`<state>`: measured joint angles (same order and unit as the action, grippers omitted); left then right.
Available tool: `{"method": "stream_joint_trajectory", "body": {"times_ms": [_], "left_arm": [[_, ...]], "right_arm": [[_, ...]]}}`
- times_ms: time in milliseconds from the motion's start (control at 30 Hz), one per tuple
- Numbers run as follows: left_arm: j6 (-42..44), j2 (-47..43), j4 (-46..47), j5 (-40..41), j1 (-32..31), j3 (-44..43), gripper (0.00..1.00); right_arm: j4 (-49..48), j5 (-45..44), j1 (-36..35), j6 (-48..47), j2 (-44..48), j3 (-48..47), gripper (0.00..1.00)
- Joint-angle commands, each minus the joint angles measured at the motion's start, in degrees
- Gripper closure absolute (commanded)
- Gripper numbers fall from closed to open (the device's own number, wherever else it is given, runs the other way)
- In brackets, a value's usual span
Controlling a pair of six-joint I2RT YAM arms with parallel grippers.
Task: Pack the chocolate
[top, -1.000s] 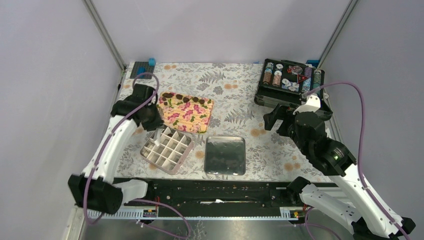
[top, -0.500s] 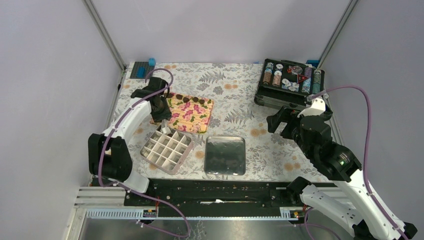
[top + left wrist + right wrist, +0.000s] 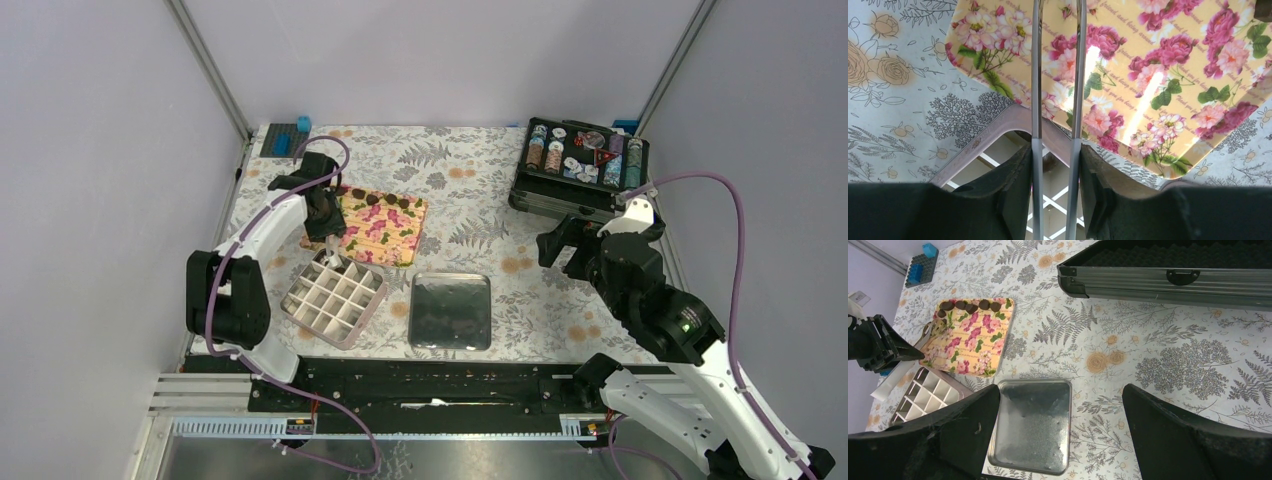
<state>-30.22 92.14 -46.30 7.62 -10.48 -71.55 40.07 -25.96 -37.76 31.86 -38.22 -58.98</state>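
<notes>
The chocolate (image 3: 972, 306) lies as a row of small dark pieces along the far edge of a floral tray (image 3: 385, 228). The tray sits in the left half of the table (image 3: 470, 170), about midway between the far and near edges. Just toward the near edge from the tray stands a pink gridded box (image 3: 335, 300), its far corner meeting the tray's near left corner. The cells that the top view shows look bare.

The left hand (image 3: 330, 245) hangs over that far corner of the box, pointing down. In the left wrist view it grips a pair of tongs whose two thin arms (image 3: 1035, 75) stand a little apart, and the tray and the box rim show through the narrow gap. A small dark shape sits low in the corner cell between the arms, but it is too hidden to tell whether it is a chocolate.

A shallow metal tray (image 3: 451, 310) lies just right of the box, near the middle of the near edge. The right hand (image 3: 556, 245) hovers over the right half of the table, spread wide and holding nothing. An open case of poker chips (image 3: 575, 170) stands at the far right corner, and a blue block (image 3: 288, 137) at the far left corner.
</notes>
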Motion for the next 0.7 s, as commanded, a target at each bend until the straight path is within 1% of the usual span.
{"method": "stream_joint_trajectory", "body": {"times_ms": [0, 167, 400, 667], "left_arm": [[0.6, 1.8, 2.9, 1.0, 1.0, -2.4, 0.62], [1.2, 3.9, 2.9, -0.1, 2.0, -4.3, 0.61], [2.6, 6.4, 3.4, -3.7, 2.4, -6.0, 0.61], [3.4, 7.6, 1.9, -3.4, 2.6, -9.0, 0.6]], "right_arm": [[-0.2, -1.8, 0.1, 0.3, 0.4, -1.9, 0.0], [-0.1, -1.9, 0.1, 0.5, 0.6, -2.0, 0.0], [0.5, -2.4, 0.1, 0.6, 0.9, -2.2, 0.0], [0.6, -2.3, 0.1, 0.6, 0.4, -2.5, 0.0]]}}
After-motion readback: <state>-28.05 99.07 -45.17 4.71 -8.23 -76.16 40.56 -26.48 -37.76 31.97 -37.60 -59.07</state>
